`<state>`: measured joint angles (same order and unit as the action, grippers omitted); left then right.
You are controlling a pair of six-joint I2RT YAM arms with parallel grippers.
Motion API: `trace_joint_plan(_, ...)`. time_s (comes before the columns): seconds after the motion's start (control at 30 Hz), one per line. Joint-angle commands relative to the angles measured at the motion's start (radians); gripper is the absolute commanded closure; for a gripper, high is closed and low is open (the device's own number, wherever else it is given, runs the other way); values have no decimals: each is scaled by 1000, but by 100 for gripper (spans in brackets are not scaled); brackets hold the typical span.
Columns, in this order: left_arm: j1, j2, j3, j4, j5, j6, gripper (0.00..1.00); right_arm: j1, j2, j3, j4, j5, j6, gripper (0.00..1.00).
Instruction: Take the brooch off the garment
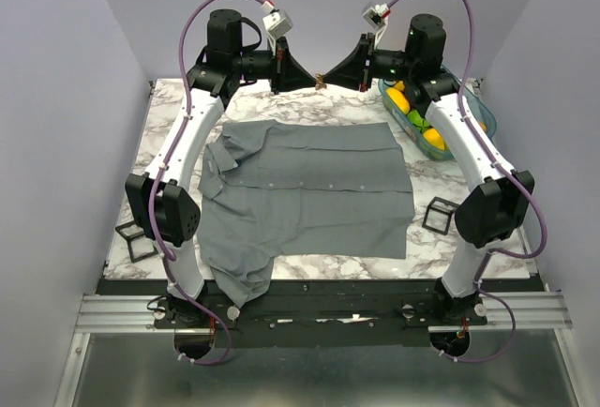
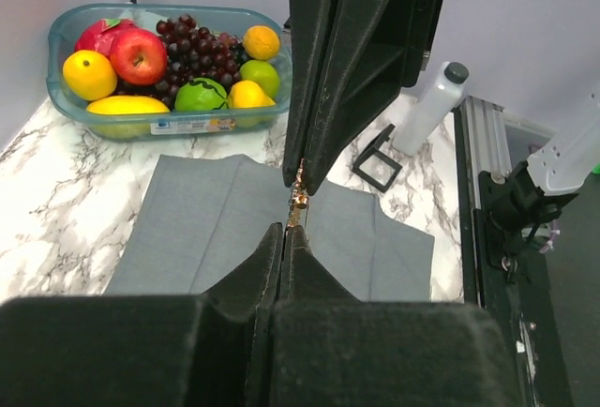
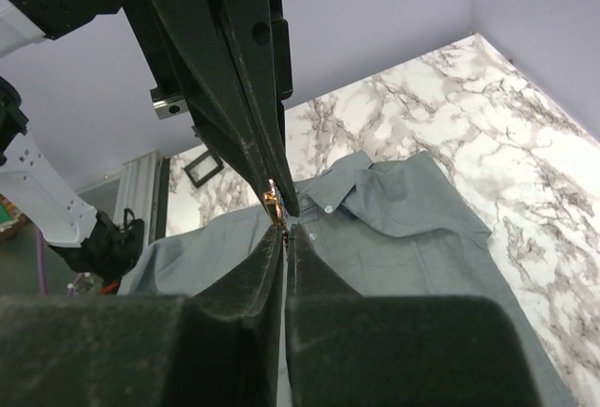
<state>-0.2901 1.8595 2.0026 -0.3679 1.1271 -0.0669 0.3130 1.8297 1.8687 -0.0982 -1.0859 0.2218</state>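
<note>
The grey shirt (image 1: pixel 309 191) lies flat on the marble table, collar to the left; it also shows in the left wrist view (image 2: pixel 206 219) and the right wrist view (image 3: pixel 403 229). My left gripper (image 1: pixel 314 79) and right gripper (image 1: pixel 328 79) are raised above the table's far edge, tip to tip. A tiny gold-coloured pin piece (image 1: pixel 321 79) is pinched between them, clear of the shirt. It sticks out of the shut left gripper (image 2: pixel 283 229) as a gold bit (image 2: pixel 297 196), and it sits at the tip of the shut right gripper (image 3: pixel 287 231) as a gold bit (image 3: pixel 275 203). No blue brooch face shows.
A clear tub of fruit (image 1: pixel 441 116) stands at the far right, also seen in the left wrist view (image 2: pixel 169 126). Black wire-frame cubes sit at the right (image 1: pixel 439 214) and left (image 1: pixel 137 241) table edges. A white bottle (image 2: pixel 431 105) stands beside the rail.
</note>
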Motion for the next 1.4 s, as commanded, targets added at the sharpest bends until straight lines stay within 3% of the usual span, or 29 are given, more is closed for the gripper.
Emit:
trace_joint_plan(0.0, -12, 4, 19, -25, 11, 36, 100, 5, 2, 0, 14, 14, 18, 77)
trace_joint_plan(0.1, -11, -9, 16, -107, -22, 125, 100, -8, -12, 9, 14, 17, 22, 51)
trace_joint_plan(0.2, 9, -32, 28, -320, -101, 325, 100, -49, -35, 30, 14, 17, 56, 42)
trace_joint_plan(0.27, 23, -36, 53, -539, -174, 456, 100, -89, -44, 30, 15, 18, 74, 40)
trace_joint_plan(0.37, 48, -65, 50, -730, -283, 643, 100, -135, -60, 6, 5, 37, 82, 37)
trace_joint_plan(0.47, 74, -146, -48, -792, -423, 757, 100, -158, -87, -37, -27, 50, 45, 37)
trace_joint_plan(0.67, 172, -336, -332, -879, -680, 965, 100, -158, -173, -98, -263, 162, -199, 35)
trace_joint_plan(0.83, 282, -474, -565, -913, -925, 1090, 100, -158, -184, -92, -487, 263, -327, 35)
trace_joint_plan(1.0, 471, -609, -807, -839, -1092, 1200, 100, -160, -152, -71, -606, 287, -363, 35)
trace_joint_plan(1.13, 549, -697, -953, -774, -1148, 1250, 100, -152, -107, -36, -604, 293, -317, 35)
trace_joint_plan(1.37, 560, -825, -1206, -600, -1340, 1195, 100, -141, -46, 23, -542, 212, -248, 35)
